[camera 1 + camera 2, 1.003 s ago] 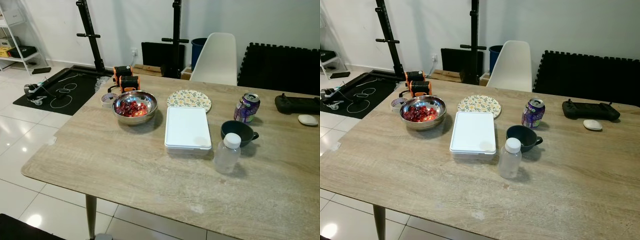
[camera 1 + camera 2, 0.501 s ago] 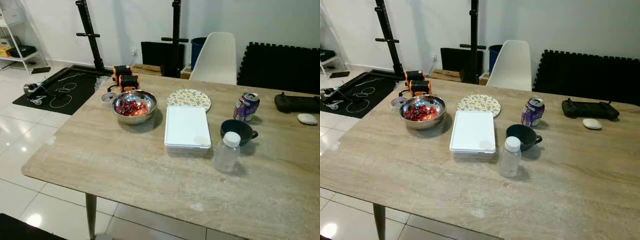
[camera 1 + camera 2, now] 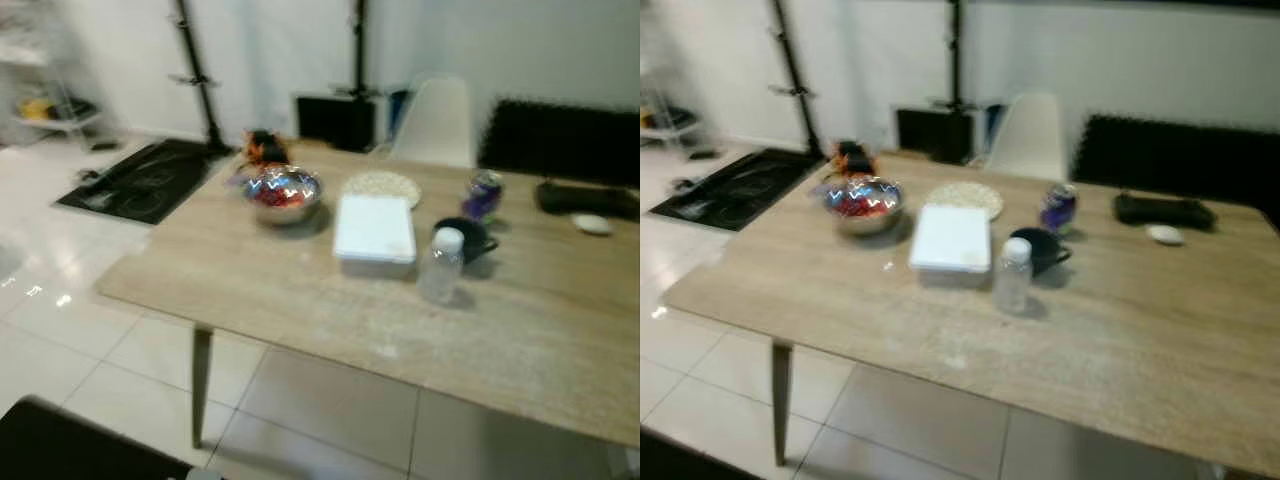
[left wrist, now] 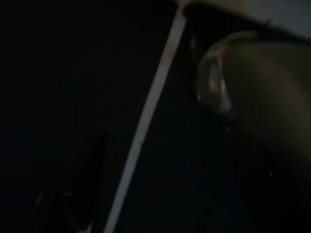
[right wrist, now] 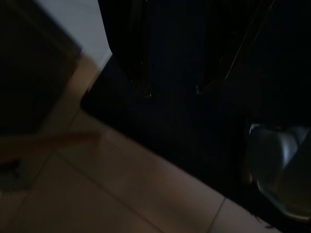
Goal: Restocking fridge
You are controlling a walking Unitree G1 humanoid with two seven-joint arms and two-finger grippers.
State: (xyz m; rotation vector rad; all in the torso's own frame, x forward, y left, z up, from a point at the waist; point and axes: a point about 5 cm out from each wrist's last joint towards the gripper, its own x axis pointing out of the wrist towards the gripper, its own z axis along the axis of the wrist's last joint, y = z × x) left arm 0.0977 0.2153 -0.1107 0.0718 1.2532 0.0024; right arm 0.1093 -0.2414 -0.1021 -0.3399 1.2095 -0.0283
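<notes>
The picture is blurred. On the wooden table (image 3: 300,290) stand a steel bowl of red food (image 3: 284,190), a flat white lidded box (image 3: 375,228), a clear bottle with a white cap (image 3: 440,265), a dark cup (image 3: 462,238), a purple can (image 3: 483,194) and a patterned plate (image 3: 380,185). The table is some way off, with tiled floor between it and me. My right gripper (image 5: 172,91) hangs idle over pale tiles and a dark patch. The left arm hangs idle too, and its wrist view is nearly black.
A white chair (image 3: 432,122) stands behind the table. A black controller (image 3: 585,198) and a small white object (image 3: 592,224) lie at the table's far right. Orange-black devices (image 3: 262,148) sit by the bowl. A black floor mat (image 3: 150,180) and black stands are at left.
The whole picture has shifted and blurred: the camera has drawn back, so the table looks smaller and more floor shows in front. The things on the table kept their places.
</notes>
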